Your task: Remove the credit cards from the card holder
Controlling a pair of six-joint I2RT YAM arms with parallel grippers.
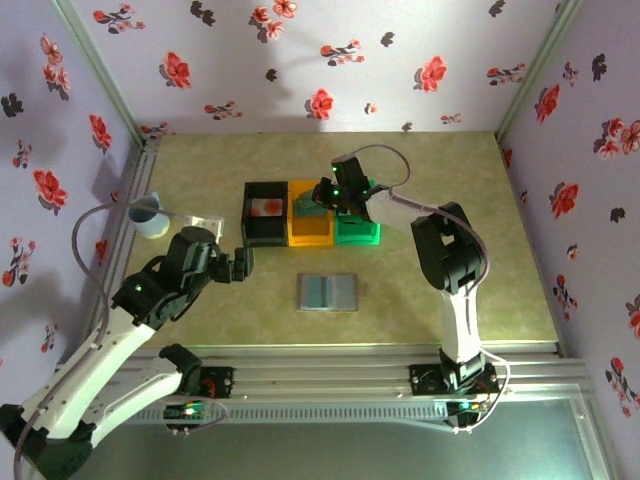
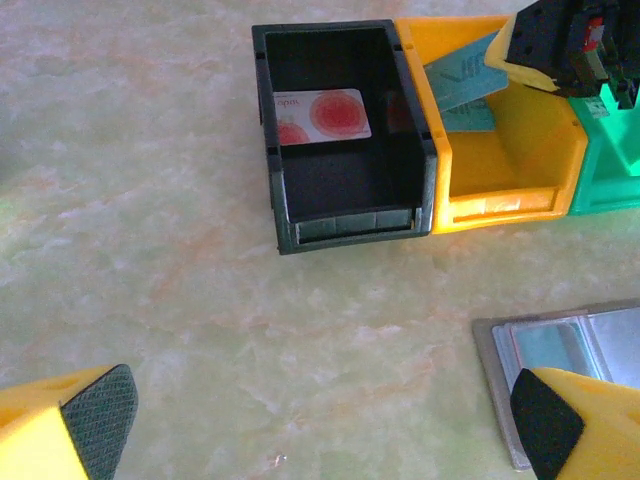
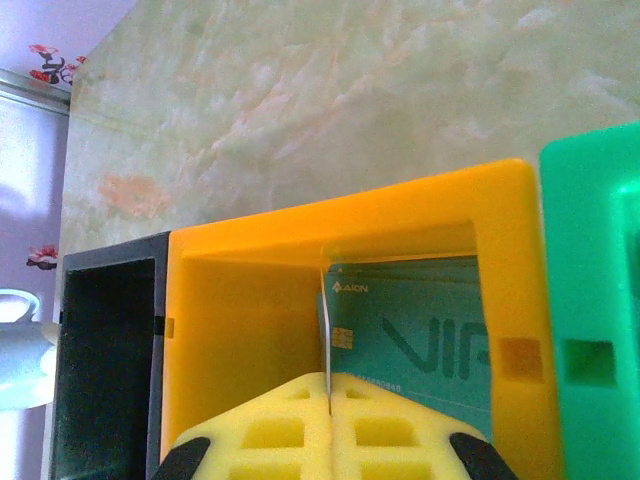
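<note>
Pinched credit card [image 3: 325, 320] in right gripper [image 3: 328, 385] over orange bin [image 3: 350, 205], for dropping. Held left gripper [image 1: 245, 262] spread, at card holder's [image 1: 328, 292] 9 o'clock.

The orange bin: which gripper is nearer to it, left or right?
Right. The right gripper hangs over the orange bin, shut on a credit card; the left gripper stands open at the near left corner of the black bin.

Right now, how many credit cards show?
3: white red-marked card in black plastic bin; teal card in orange bin; second teal card held by right gripper. The blue-grey holder may hide more.
</note>
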